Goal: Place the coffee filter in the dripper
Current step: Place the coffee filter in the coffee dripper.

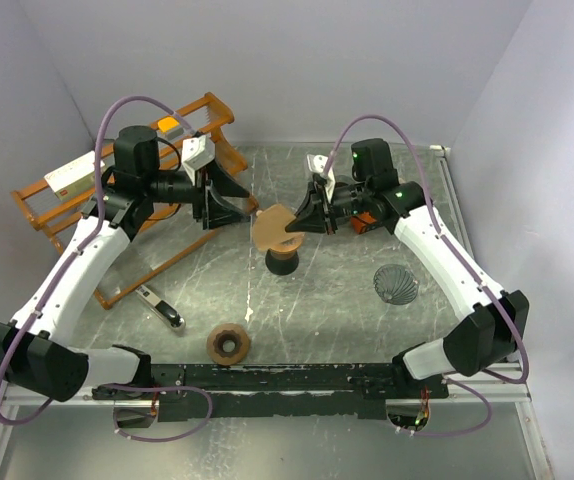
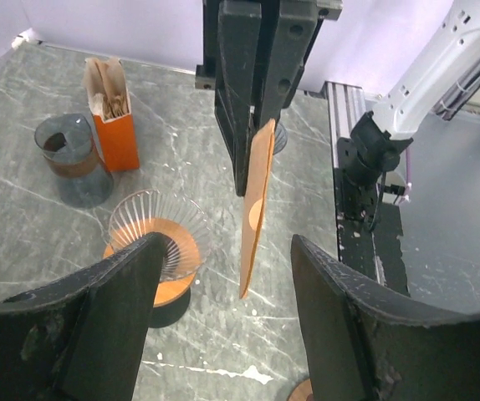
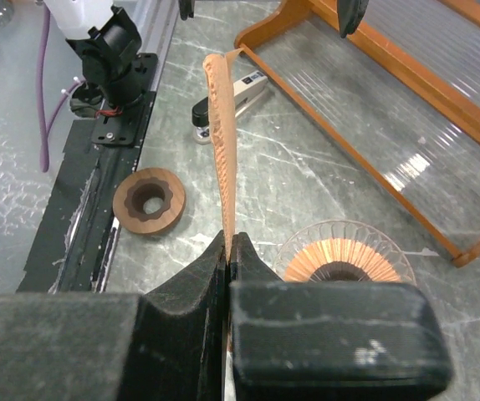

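The brown paper coffee filter (image 1: 273,228) hangs folded flat above the dripper (image 1: 283,259). My right gripper (image 1: 305,220) is shut on its right edge. In the right wrist view the filter (image 3: 222,134) stands edge-on, rising from the closed fingertips (image 3: 215,252). The glass dripper on its orange collar (image 3: 346,261) sits just right of them. My left gripper (image 1: 250,206) is open, just left of the filter and apart from it. Seen from the left wrist, the filter (image 2: 257,205) hangs ahead between the spread fingers (image 2: 123,288), with the dripper (image 2: 155,241) low on the left.
A wooden rack (image 1: 80,222) stands at the back left. An orange filter box (image 2: 114,125) and a glass server (image 2: 68,160) stand behind the right gripper. A ribbed glass piece (image 1: 397,284), a wooden ring (image 1: 228,343) and a small black-tipped tool (image 1: 162,308) lie on the table.
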`<state>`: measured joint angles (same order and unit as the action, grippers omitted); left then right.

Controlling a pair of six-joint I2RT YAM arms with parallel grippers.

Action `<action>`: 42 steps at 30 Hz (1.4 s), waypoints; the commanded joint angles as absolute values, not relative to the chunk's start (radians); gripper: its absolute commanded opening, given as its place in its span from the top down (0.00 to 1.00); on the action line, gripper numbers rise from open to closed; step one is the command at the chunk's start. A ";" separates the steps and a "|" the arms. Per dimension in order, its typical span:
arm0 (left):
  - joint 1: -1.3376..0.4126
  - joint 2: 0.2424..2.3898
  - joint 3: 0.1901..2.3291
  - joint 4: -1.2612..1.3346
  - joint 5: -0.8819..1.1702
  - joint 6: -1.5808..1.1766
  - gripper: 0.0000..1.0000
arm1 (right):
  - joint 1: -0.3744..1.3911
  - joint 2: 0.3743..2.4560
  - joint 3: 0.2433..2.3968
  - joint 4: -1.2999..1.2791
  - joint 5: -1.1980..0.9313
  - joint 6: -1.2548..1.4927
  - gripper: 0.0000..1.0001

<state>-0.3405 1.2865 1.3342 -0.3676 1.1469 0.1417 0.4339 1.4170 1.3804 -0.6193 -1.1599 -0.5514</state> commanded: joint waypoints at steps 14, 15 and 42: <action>-0.370 1.331 1.336 -0.229 1.071 0.021 0.31 | 0.445 1.431 1.426 -0.644 -1.185 -0.561 1.00; -0.370 1.334 1.339 -0.230 1.071 0.019 0.31 | 0.446 1.430 1.424 -0.643 -1.185 -0.561 1.00; -0.382 1.322 1.301 -0.236 1.111 0.055 0.28 | 0.445 1.447 1.436 -0.617 -1.169 -0.521 1.00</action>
<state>-0.3752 1.3361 1.3075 -0.2619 1.0794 0.0441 0.4397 1.4425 1.4216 -0.6338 -1.1709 -0.5320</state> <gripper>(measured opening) 0.714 0.006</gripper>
